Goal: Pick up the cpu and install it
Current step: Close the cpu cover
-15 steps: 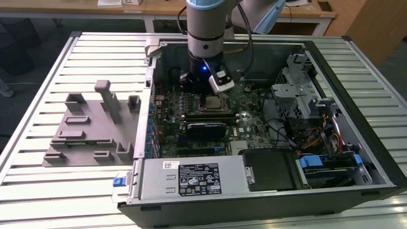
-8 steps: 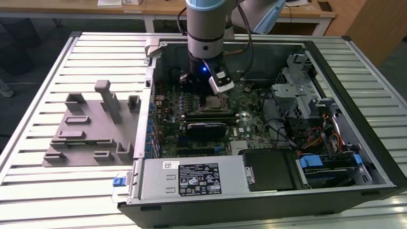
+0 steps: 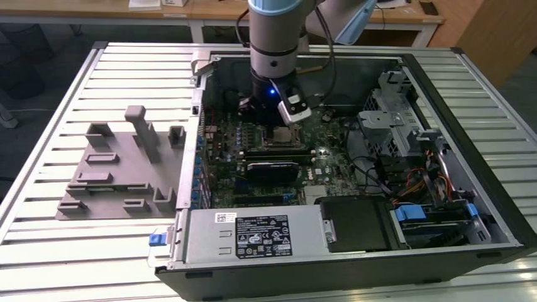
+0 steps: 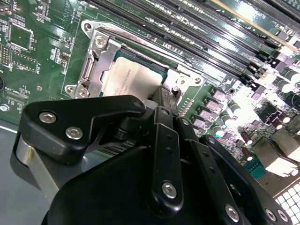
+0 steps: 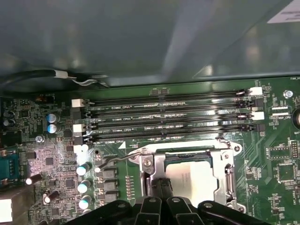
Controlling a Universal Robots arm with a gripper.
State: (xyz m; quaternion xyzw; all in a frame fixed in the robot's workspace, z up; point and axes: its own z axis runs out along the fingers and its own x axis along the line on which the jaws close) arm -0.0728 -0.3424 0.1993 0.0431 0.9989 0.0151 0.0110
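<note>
The cpu is a pale silver square lying flat inside the metal socket frame on the green motherboard; the first wrist view shows the cpu there too. My gripper hangs right over the socket, its black fingers drawn together with their tips at one edge of the chip. Nothing shows between the fingers. In the first wrist view the gripper stands beside the chip's edge. The exterior view has the gripper low inside the open computer case, just above the socket.
A grey tray with upright holders sits on the slatted table at the exterior view's left. Empty memory slots run beside the socket. The power supply, a black shroud and a drive cage crowd the case.
</note>
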